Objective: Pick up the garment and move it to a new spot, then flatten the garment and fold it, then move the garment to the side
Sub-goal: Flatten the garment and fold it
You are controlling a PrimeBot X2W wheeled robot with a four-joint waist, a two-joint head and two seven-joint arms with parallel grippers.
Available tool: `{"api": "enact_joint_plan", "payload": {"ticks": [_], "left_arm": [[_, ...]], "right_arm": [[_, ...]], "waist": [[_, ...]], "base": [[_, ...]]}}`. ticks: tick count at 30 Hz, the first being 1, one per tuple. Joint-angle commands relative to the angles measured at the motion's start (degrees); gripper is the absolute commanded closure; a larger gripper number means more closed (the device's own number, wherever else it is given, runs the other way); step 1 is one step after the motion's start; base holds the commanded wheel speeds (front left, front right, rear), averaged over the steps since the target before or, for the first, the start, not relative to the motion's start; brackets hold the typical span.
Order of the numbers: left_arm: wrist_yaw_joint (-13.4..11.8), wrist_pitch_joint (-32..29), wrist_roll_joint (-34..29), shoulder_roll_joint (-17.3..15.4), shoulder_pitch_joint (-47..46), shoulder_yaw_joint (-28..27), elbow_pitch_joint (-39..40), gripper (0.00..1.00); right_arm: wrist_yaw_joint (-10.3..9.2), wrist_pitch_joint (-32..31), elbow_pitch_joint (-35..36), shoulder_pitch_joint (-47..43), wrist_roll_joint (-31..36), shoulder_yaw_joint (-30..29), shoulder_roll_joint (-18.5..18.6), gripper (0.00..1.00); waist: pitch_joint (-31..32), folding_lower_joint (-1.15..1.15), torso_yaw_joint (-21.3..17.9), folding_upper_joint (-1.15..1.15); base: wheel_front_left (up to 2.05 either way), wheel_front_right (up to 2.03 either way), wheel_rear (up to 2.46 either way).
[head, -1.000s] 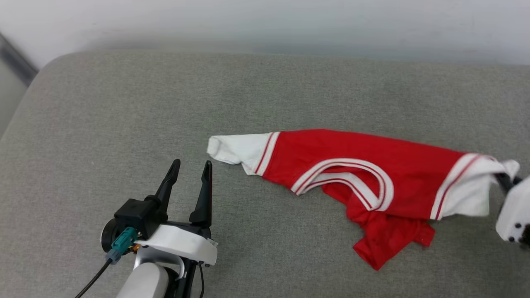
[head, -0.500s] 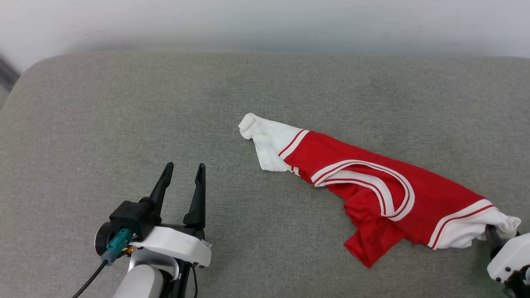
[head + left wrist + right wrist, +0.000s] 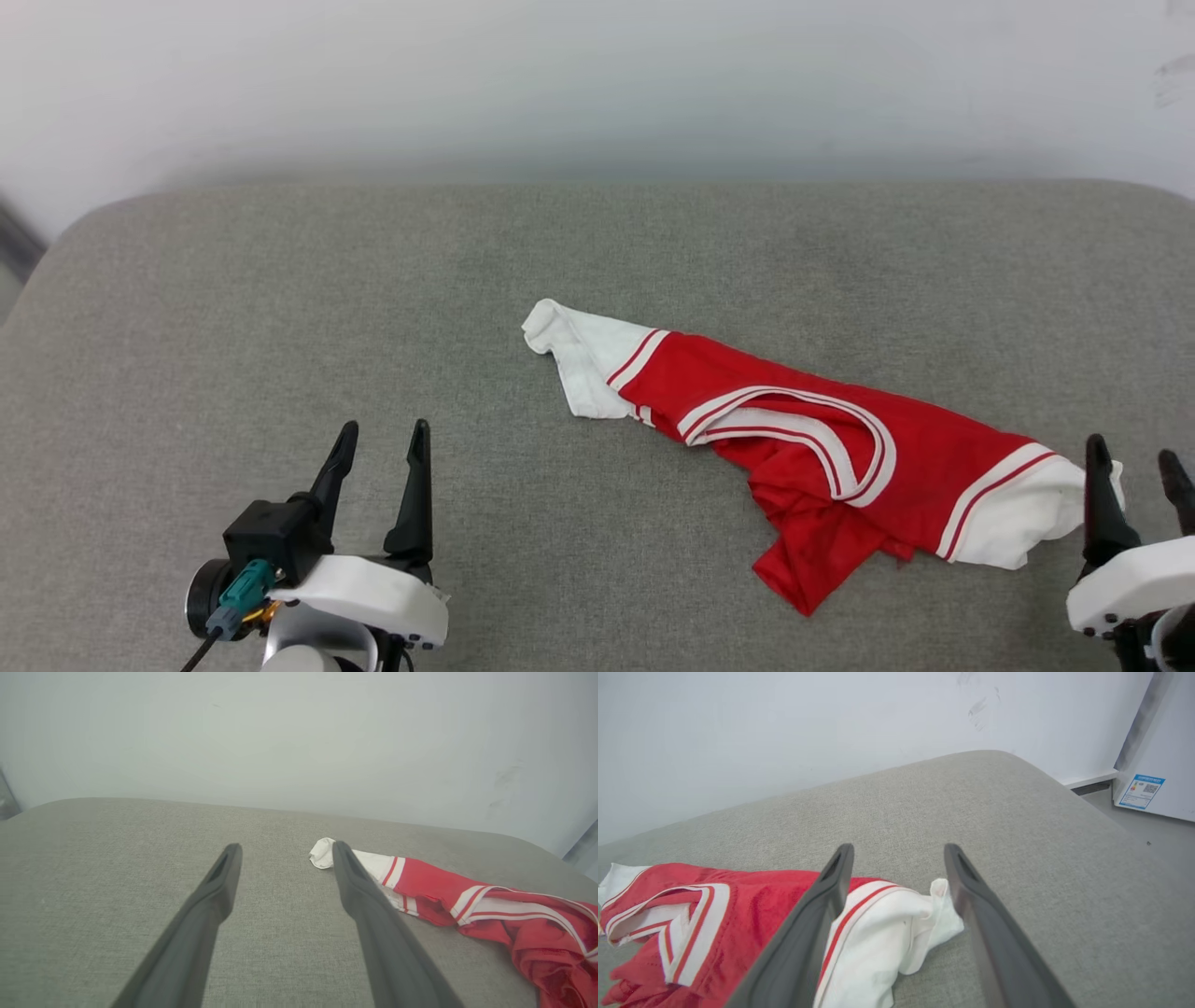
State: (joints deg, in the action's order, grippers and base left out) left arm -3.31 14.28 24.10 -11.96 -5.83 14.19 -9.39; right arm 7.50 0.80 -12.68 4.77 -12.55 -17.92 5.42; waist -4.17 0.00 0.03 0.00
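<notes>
Garment (image 3: pixel 803 457) is lying crumpled on the grey cushion (image 3: pixel 280 299), running diag. from the centre toward the robot's right-near side. The collar trim is facing up and the red body is bunching below it.

R gripper (image 3: pixel 1133 450) is standing w/ jaws wide apart, gripping nothing. In the right wrist view the garment's white sleeve end (image 3: pixel 896 924) is lying btwn the two fingers, loose on the cushion, not pinched. Its tip is sitting just beside one finger; contact can't be told. L gripper (image 3: pixel 384 429) is also holding its jaws wide apart, empty, well apart from the garment.

Head view is giving the whole layout, both grippers at the near edge w/ fingers pointing away from the robot. Left wrist view is showing the other sleeve end (image 3: pixel 327 854) peeking past one finger, beyond the tips. Right wrist view is adding the cushion's rounded corner, the floor (image 3: pixel 1148 826) and a white box (image 3: pixel 1171 742) w/ a blue label (image 3: pixel 1141 791). The pale wall (image 3: pixel 597 75) is backing the cushion.

Both wrists are hovering well above the cushion, fingers pointing about level.
</notes>
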Motion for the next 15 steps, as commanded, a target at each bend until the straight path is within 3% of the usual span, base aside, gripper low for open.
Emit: {"api": "enact_joint_plan", "payload": {"ticks": [1,15], "left_arm": [[-0.3,-0.2,0.4,-0.4,1.0,-0.3,0.2,0.0],[-2.0,-2.0,1.0,-2.5,4.2,-1.4,1.1,0.0]], "right_arm": [[-0.03,0.3,1.6,-1.2,0.7,1.0,-0.4,0.0],[-0.03,-2.4,18.9,-10.3,3.8,10.7,-2.5,0.0]], "waist": [[0.9,0.0,-0.2,0.0],[3.9,0.0,-0.2,0.0]], "base": [[0.0,0.0,0.0],[0.0,0.0,0.0]]}}
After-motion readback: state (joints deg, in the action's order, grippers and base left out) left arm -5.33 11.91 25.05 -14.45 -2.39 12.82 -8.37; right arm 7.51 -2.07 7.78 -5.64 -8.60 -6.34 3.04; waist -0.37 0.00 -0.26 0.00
